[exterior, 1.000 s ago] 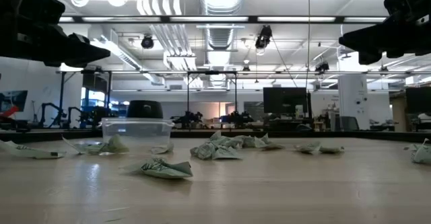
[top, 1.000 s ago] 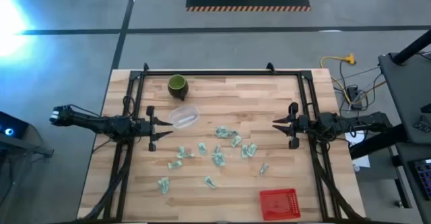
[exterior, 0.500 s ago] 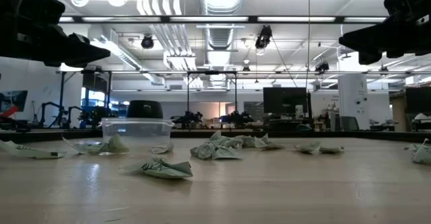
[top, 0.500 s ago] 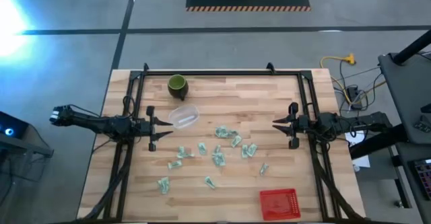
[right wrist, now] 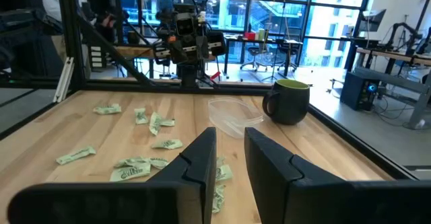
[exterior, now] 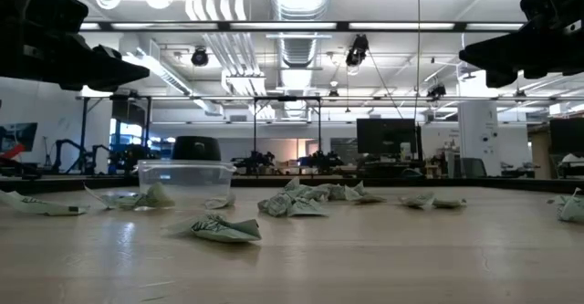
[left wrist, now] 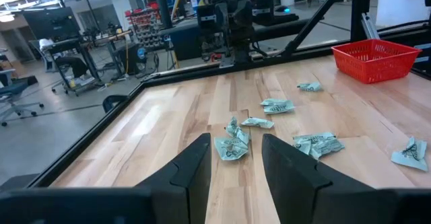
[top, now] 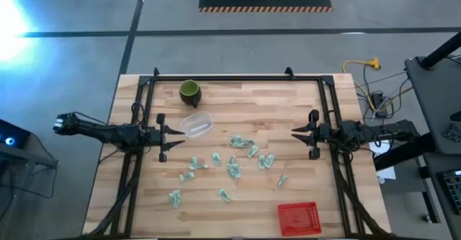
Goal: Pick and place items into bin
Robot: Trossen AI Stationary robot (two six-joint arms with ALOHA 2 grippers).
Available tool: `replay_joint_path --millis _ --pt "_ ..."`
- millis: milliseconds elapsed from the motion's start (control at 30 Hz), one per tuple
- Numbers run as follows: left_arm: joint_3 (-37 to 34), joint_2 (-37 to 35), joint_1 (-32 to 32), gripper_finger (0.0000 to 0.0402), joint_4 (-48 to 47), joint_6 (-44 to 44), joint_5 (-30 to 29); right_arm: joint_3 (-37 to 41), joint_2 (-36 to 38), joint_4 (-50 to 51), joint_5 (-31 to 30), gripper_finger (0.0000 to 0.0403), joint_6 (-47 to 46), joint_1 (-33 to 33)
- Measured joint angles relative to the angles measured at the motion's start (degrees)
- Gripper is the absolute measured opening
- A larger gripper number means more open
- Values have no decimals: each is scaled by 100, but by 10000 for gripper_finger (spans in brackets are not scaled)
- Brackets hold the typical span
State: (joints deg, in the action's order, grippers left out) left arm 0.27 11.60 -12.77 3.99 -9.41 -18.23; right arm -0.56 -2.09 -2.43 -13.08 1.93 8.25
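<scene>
Nearest the front edge of the pale wooden slatted table (top: pixel 238 103) sits one red plastic mesh bin (top: pixel 299 218), the landmark here. It shows in the high view and the left wrist view but not in the low or right wrist views. Up and left of the bin, toward the table's middle, lie the small pale green-and-white wrapped packets (top: pixel 233 168); about a dozen can be counted from above, all loose on the wood and none in the bin. Beyond the packets from the bin stands one clear plastic tub (top: pixel 197 125), and farther still one dark green ceramic cup (top: pixel 189 91). The right wrist view and the high view show the cup's handle.

The left gripper (top: pixel 175 132) hangs above the table's left side, well apart from the bin, fingers spread and holding nothing. The right gripper (top: pixel 296 133) hangs straight beyond the bin, near the table's right rail, fingers likewise parted and empty.
</scene>
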Motion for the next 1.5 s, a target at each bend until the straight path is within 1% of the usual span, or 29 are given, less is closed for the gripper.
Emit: replay_joint_path --millis 333,400,500,567,667,767,867,933,1000,1067,1133,1267,1333,1400,1467,1500 --pt "0 1 0 116 0 0 -1 2 2 0 0 68 -61 -2" --pt "0 2 2 116 0 0 -1 2 1 -36 0 68 -585 0" --pt "0 1 2 116 1 0 1 2 2 -222 0 68 -1804 -2" --pt "0 0 2 116 0 0 -1 2 0 -440 -43 68 -2395 -2" --pt "0 0 1 116 0 0 1 2 3 -831 -258 68 -3238 -2" --pt "0 2 2 116 38 0 -24 2 -2 -1506 -514 68 -4313 -2" --pt "0 0 2 116 268 0 -55 0 10 -2019 -772 68 -4827 -4" --pt "0 4 2 116 515 -1 -67 0 11 -2168 -789 68 -4842 -4" --pt "0 4 0 116 1051 10 -67 0 13 -2176 -793 68 -4673 -4" --pt "0 0 2 116 1791 225 -45 0 9 -2169 -793 68 -4407 -4" --pt "0 1 2 116 2617 741 -44 0 -18 -2184 -796 68 -4238 -2" --pt "-4 0 2 116 4224 1907 -43 0 -146 -2189 -813 68 -4190 -1" --pt "-4 -7 2 116 4775 2375 -45 0 -256 -2191 -821 68 -4178 0" --pt "-4 -22 0 116 5064 2383 -97 0 -369 -2190 -816 68 -4082 0" --pt "-4 -19 0 116 5113 1937 -334 0 -469 -2202 -786 68 -3868 -2" --pt "-4 -8 1 116 5101 1720 -352 0 -516 -2206 -738 68 -3708 -2"
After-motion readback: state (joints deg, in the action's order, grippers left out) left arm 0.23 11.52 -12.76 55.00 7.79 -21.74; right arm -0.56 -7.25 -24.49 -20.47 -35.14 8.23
